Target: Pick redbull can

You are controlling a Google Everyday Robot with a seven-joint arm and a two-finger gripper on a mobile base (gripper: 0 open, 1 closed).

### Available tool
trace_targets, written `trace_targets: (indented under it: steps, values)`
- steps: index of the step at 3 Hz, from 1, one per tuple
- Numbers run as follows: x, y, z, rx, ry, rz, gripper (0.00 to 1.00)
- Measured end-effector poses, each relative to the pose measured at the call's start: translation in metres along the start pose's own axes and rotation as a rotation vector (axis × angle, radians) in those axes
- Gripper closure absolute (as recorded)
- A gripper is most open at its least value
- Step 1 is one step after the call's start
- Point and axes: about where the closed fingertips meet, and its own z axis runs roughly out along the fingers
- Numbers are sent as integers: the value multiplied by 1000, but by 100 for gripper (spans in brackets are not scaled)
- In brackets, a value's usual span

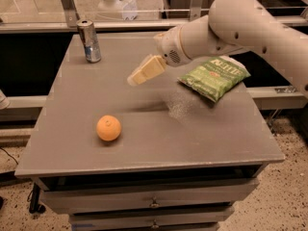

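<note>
The redbull can [89, 41], slim and silver with blue patches and a shiny top, stands upright at the table's far left corner. My gripper [136, 77], beige, hangs over the middle of the table at the end of the white arm [231, 23], which reaches in from the right. It points left, towards the can, and is about a can's height to the can's right and nearer the front. It holds nothing that I can see.
An orange fruit [109, 128] lies on the grey table [144, 143] at the front left. A green chip bag [214, 78] lies at the right, under the arm. Drawers run below the table's front edge. A glass rail runs behind the table.
</note>
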Motion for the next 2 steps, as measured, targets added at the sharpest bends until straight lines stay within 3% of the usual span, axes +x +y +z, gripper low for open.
trace_targets:
  steps: [2]
  values:
    - [-45, -54, 80, 54, -216, 57, 0]
